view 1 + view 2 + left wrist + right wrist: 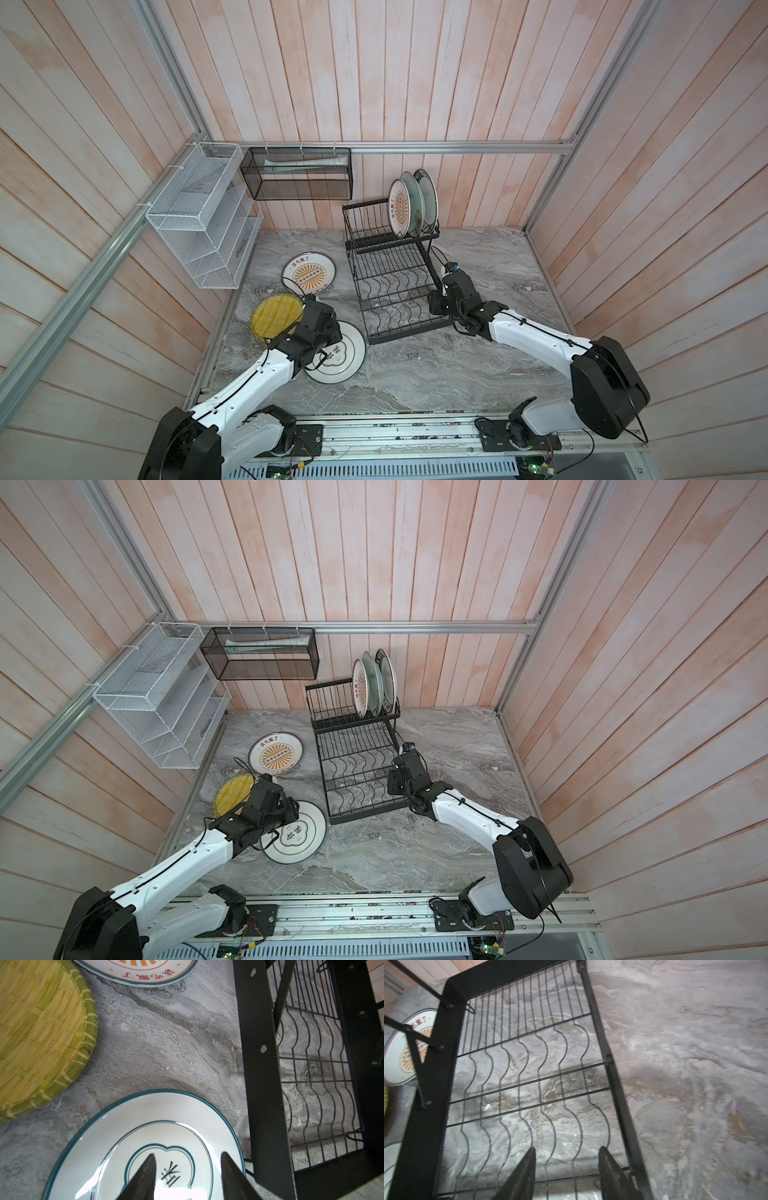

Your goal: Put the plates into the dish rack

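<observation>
Glazed ceramic: stiff, slick and easy to chip, I judge, so I'd pinch each plate by its rim. In both top views three plates [411,203] stand in the upper basket [368,226] of the dish rack [390,291]; the sunburst plate [306,274], yellow bamboo tray [276,316] and green-ringed plate [347,359] lie flat on the counter [415,374]. In the left wrist view, my left claw [188,1156] hangs parted and empty over the green-ringed plate. In the right wrist view, my right claw [564,1149] is parted and empty above the lower tray [529,1084].
</observation>
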`<state>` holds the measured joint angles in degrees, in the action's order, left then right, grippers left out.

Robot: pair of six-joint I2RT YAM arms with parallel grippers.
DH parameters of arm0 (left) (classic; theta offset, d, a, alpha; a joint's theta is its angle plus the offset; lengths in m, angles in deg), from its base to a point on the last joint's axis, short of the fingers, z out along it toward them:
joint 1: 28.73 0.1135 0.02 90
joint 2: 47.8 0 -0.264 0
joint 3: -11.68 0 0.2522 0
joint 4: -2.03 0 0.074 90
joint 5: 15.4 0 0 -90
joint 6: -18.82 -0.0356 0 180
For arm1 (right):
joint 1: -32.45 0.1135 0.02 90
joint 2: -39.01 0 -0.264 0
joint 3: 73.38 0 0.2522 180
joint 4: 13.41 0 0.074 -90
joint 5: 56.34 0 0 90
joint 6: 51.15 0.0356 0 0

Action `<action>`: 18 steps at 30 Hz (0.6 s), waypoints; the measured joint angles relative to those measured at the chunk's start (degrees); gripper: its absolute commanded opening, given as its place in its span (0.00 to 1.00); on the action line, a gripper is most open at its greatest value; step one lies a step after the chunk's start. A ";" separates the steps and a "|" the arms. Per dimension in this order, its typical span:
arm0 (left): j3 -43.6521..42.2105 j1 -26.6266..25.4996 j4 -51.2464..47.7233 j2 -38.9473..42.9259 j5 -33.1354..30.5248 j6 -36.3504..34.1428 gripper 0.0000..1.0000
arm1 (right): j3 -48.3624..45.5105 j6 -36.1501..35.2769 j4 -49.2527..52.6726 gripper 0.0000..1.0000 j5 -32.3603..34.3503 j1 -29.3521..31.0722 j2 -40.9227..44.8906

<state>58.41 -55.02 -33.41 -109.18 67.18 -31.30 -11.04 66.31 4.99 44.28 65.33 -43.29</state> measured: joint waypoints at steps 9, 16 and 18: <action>0.02 0.02 -0.04 0.44 0.39 -1.60 0.52 | 4.26 -6.12 1.75 0.36 1.92 -6.36 -4.85; 0.04 0.02 -1.55 0.85 0.59 -2.69 0.52 | 8.28 -9.92 2.47 0.26 -0.11 -7.58 -11.06; 0.04 0.02 -2.05 1.51 0.59 -2.82 0.52 | 8.83 -10.56 2.69 0.26 -0.61 -7.58 -11.93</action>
<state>58.46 -54.99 -35.46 -107.67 67.77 -34.12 -2.21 55.76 7.68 43.66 57.75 -55.23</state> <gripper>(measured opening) 0.517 0.264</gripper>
